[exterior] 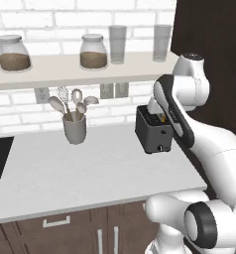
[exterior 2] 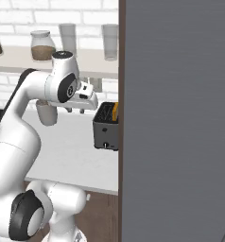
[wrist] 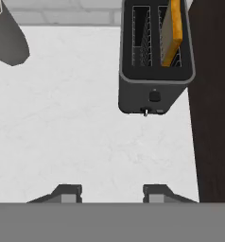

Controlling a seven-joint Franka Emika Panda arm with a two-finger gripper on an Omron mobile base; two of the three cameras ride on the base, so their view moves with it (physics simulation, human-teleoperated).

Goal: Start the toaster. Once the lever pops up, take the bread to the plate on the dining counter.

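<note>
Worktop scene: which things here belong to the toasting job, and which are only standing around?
For the job:
- toaster
- bread, upright in the toaster's slot
- gripper, nothing between its fingers

Just standing about:
- utensil holder with spoons
- two jars and two glasses on the shelf

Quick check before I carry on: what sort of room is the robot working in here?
Most likely a home kitchen: a toaster with bread in one slot stands on a white worktop, a utensil crock stands nearby, and storage jars line a shelf against the white brick wall.
</note>
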